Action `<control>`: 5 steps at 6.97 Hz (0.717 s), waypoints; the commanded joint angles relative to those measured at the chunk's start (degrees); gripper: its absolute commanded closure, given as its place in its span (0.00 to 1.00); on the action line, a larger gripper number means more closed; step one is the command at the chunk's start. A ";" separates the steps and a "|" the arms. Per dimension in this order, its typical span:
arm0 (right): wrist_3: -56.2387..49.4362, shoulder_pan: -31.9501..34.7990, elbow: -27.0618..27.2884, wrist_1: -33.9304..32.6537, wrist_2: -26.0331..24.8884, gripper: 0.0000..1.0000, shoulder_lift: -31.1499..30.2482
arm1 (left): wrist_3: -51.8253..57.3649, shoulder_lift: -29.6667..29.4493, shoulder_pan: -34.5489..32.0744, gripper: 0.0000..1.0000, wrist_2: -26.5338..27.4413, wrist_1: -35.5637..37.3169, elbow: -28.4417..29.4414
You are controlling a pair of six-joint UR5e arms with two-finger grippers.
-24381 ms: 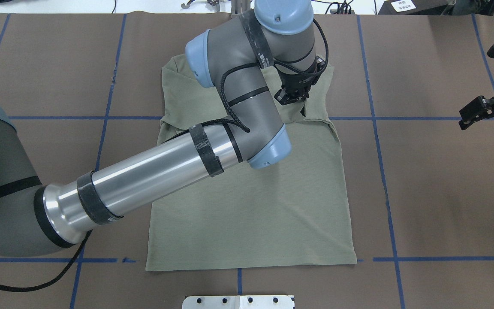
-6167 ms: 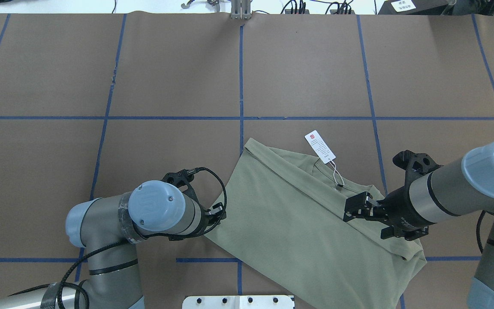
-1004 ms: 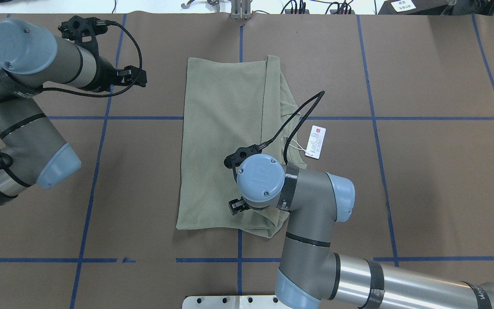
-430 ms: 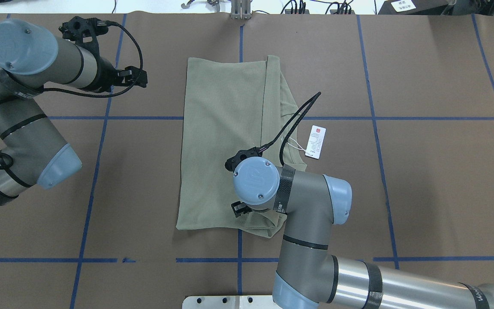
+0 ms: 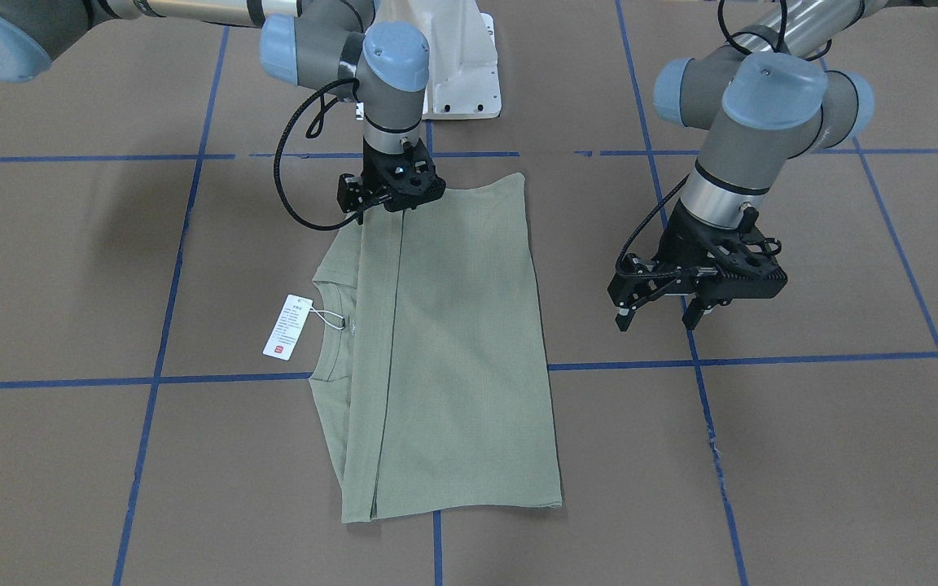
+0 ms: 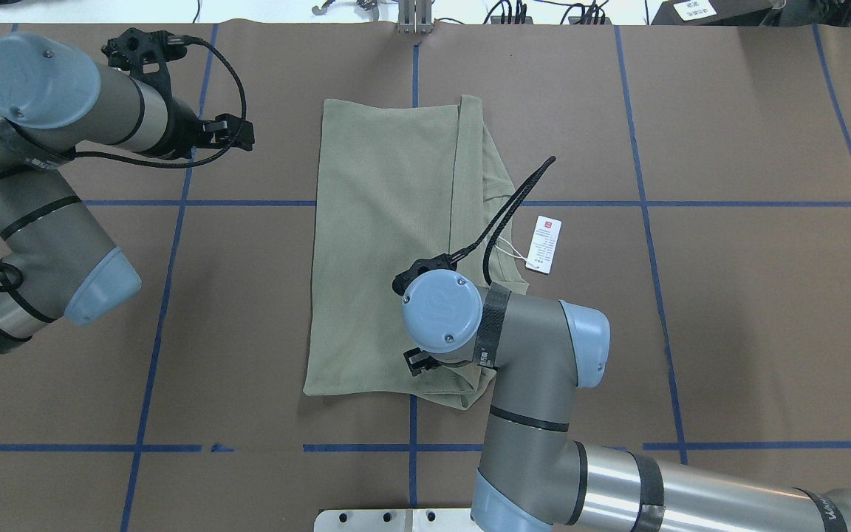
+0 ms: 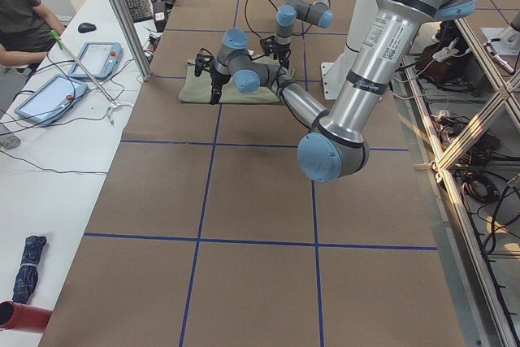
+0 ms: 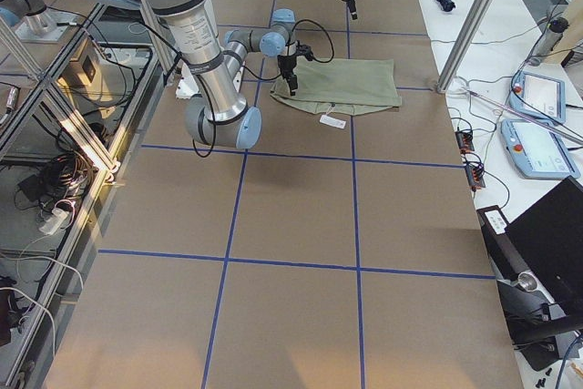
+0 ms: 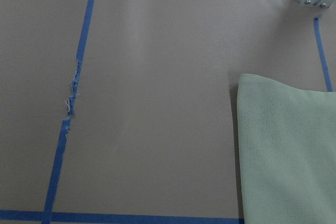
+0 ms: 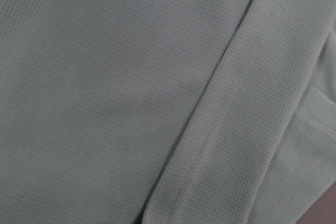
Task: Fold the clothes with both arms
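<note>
shirt (image 5: 453,342) folded lengthwise, flat; right gripper (image 5: 392,203) low on its robot-side edge, likely for the next fold, grip unreadable; left gripper (image 5: 656,321) spread, parked clear.

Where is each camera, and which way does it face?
Front-facing: across the table, facing the robot, steeply down; left gripper on its right.
Overhead: behind the robot, looking forward and down; left arm on its left.
Exterior left: robot's left table end, looking along it; left arm nearest.
Exterior right: opposite end; right arm nearest.
Left wrist: down on table and shirt corner; no gripper.
Right wrist: close on shirt folds; no gripper.
Shared: front-facing and overhead show the hang tag.
</note>
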 commanded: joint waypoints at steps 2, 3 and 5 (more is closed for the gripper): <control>0.00 0.00 0.38 -0.76 -0.07 0.00 -1.02 | 0.00 -0.09 0.09 0.00 -0.52 -0.18 0.06; 0.00 0.61 1.43 -0.85 -0.07 0.00 -2.59 | 0.00 -0.35 0.09 0.00 -0.61 -0.26 0.15; -0.09 1.49 8.95 -0.94 0.19 0.00 -9.78 | -0.26 -0.53 1.14 0.00 -0.52 -0.61 0.58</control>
